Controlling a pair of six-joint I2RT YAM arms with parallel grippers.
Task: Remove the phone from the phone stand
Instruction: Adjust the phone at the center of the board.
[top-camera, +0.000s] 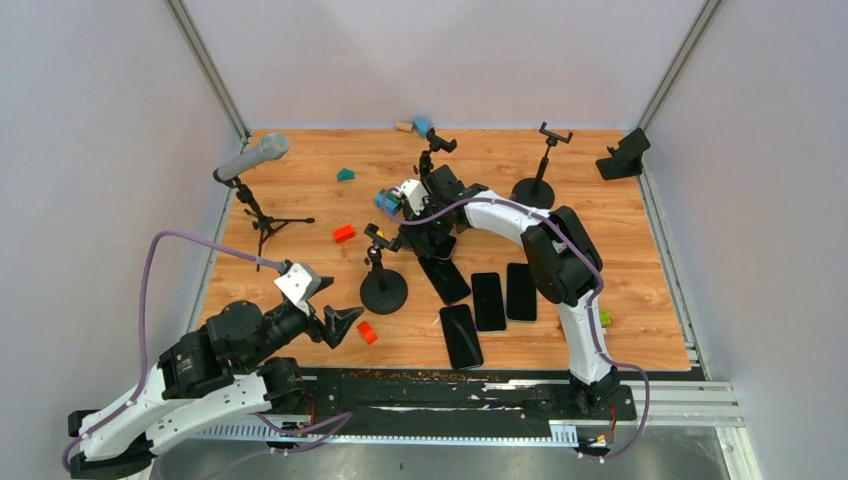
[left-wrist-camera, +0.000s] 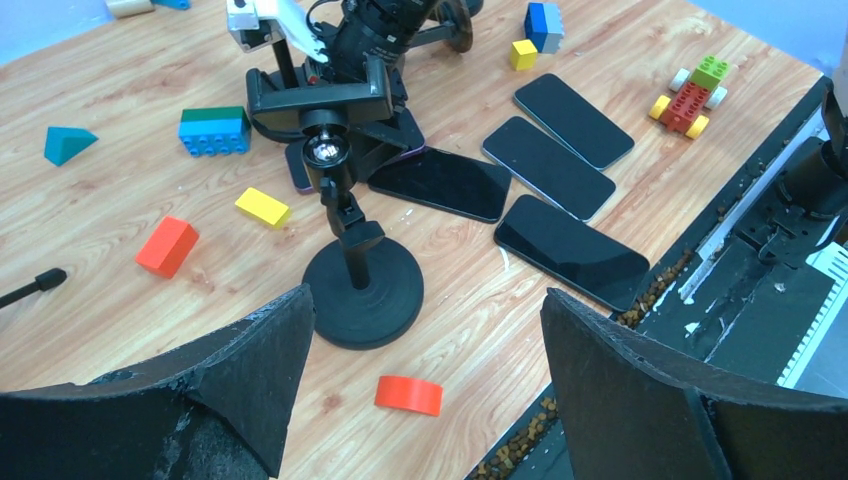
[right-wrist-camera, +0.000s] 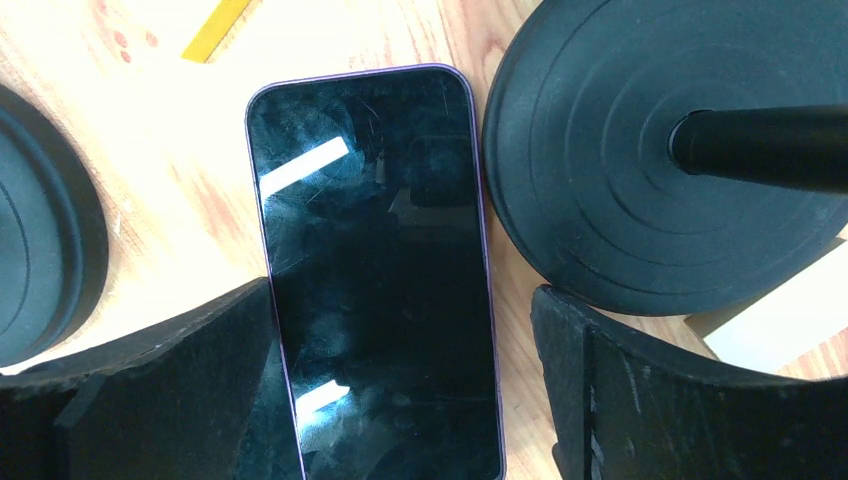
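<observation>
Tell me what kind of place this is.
Probably a robot-training test cell, not a home: a wood-grain tabletop boxed in by plain grey panel walls, strewn with unrelated props: flat black phones, black round-based phone stands and coloured toy blocks.

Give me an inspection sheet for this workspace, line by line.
Surface: wooden tabletop, flat.
Job's things: purple-edged phone lies flat between two stand bases; near phone stand, clamp empty.
Clutter: four other phones lying flat, toy blocks, toy car, microphone on tripod.
Hands: left hand open, near the front edge; right hand open, straddling the purple-edged phone.
Cables: purple cables along both arms.
Surroundings: plain walls; metal rails and a measuring strip.
</observation>
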